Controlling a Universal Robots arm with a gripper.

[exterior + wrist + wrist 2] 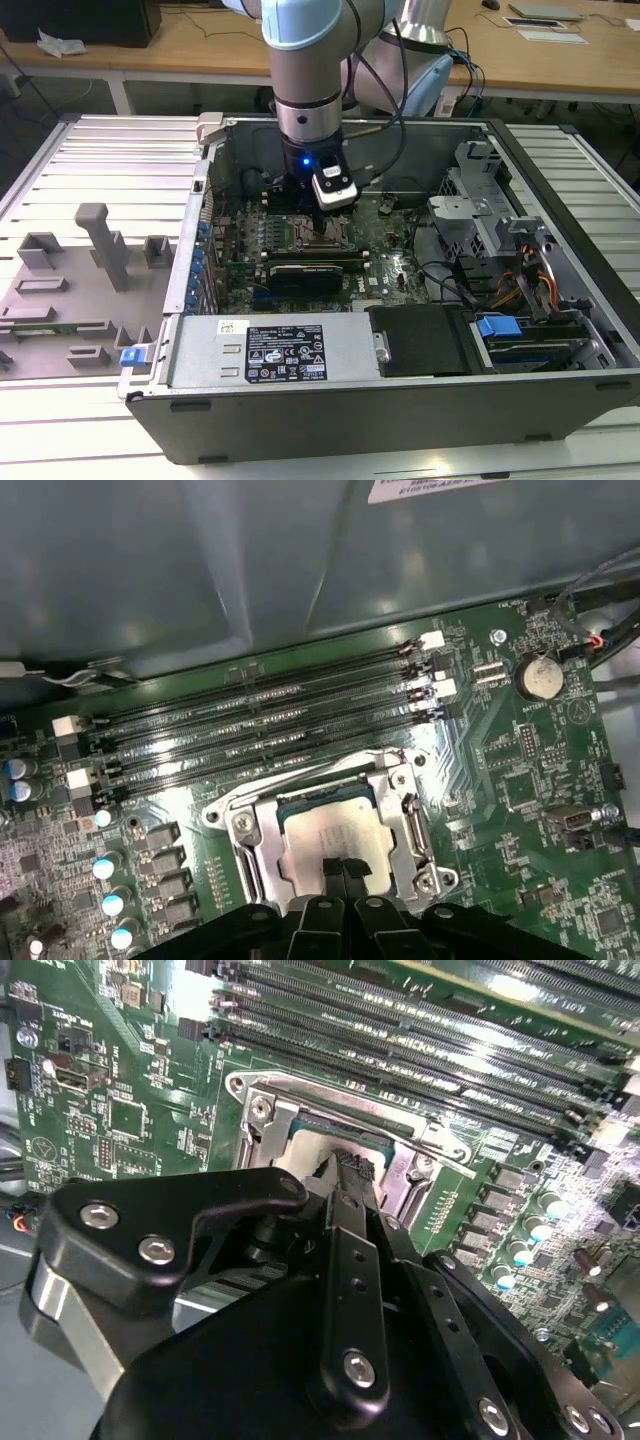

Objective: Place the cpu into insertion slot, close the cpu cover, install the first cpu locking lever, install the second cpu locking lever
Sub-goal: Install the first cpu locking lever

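The cpu [318, 832], a pale silver square, lies flat in the insertion slot [305, 238] on the green motherboard inside the open computer case. The silvery cpu cover [300, 780] frames the chip and appears to lie flat around it; in the second wrist view the cover [330, 1095] shows past the black fingers. My gripper [340, 868] is straight over the chip with its fingertips [345, 1165] together, down at the chip's top. In the exterior view the gripper [318, 225] hangs just over the socket. I cannot tell how the locking levers stand.
Long black memory slots [270, 720] run beside the socket, with a coin battery [540, 675] and a row of capacitors [105, 865] nearby. The case wall [250, 560] rises behind them. A power supply [290, 350], a drive bay [500, 330] and cables fill the case; a grey fixture [90, 260] lies outside.
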